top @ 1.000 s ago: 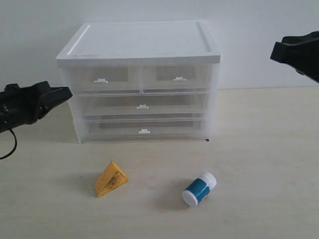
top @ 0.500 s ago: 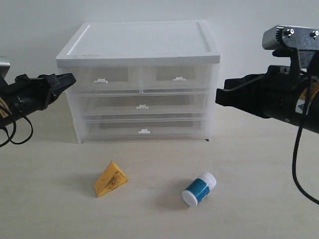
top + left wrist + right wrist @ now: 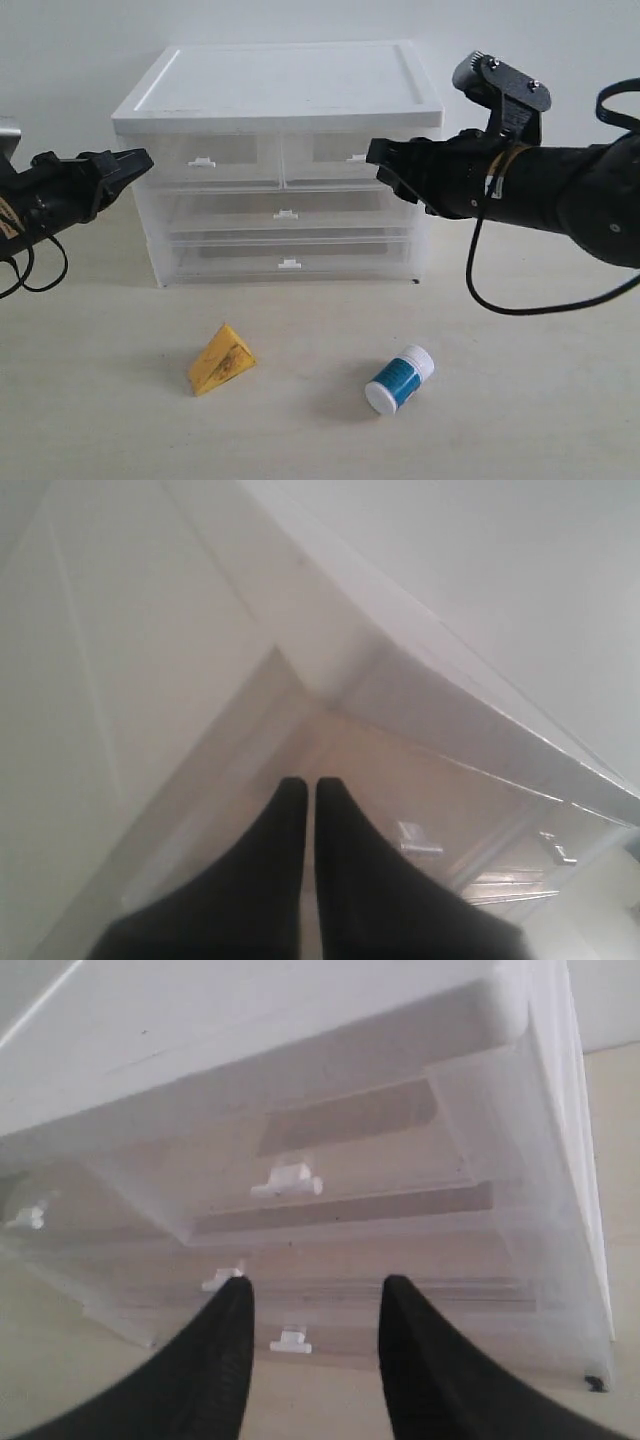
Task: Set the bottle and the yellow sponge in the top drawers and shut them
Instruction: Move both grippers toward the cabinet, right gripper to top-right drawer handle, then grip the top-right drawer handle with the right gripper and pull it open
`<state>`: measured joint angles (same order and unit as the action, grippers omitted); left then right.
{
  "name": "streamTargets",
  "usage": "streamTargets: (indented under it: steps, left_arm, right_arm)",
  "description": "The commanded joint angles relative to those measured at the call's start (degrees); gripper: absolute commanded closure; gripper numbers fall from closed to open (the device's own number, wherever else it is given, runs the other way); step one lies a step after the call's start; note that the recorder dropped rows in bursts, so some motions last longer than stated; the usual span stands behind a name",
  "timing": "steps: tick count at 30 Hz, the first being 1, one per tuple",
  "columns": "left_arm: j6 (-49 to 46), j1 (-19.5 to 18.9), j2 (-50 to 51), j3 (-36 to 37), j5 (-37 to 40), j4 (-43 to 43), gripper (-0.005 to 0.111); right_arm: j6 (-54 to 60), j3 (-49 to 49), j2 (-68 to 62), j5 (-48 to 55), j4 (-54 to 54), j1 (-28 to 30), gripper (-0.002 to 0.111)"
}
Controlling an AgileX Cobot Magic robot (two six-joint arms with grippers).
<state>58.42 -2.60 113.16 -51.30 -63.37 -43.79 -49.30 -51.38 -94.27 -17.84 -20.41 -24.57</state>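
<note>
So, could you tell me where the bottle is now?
In the exterior view, the bottle lies on the table, right of the yellow sponge, before the cabinet.

left gripper (image 3: 308,783) pinched closed, right gripper (image 3: 318,1286) spread apart

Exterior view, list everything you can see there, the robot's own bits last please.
cabinet: one, white top, back of the table
top drawers: two, translucent, side by side under the top, shut
full-width drawers: two, translucent, stacked below, shut
yellow sponge: one, yellow-orange, on the table front left of the cabinet
bottle: one, white with blue label, lying front right
table: one, pale beige
left gripper: one, black, shut, beside the cabinet's upper left corner
right gripper: one, black, open, before the right top drawer
</note>
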Motion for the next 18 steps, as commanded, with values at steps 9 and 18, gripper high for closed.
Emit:
streamTargets:
  steps: [9, 18]
  left_arm:
    - [-0.15, -0.08, 0.44, -0.33, 0.39, 3.43, 0.103]
    - [1.16, -0.08, 0.44, -0.33, 0.39, 2.92, 0.103]
  right_arm:
    - [-11.50, -8.68, -8.27, -0.03, -0.47, -0.10, 0.072]
    - [-14.23, -9.44, -10.99, -8.05, 0.32, -0.10, 0.072]
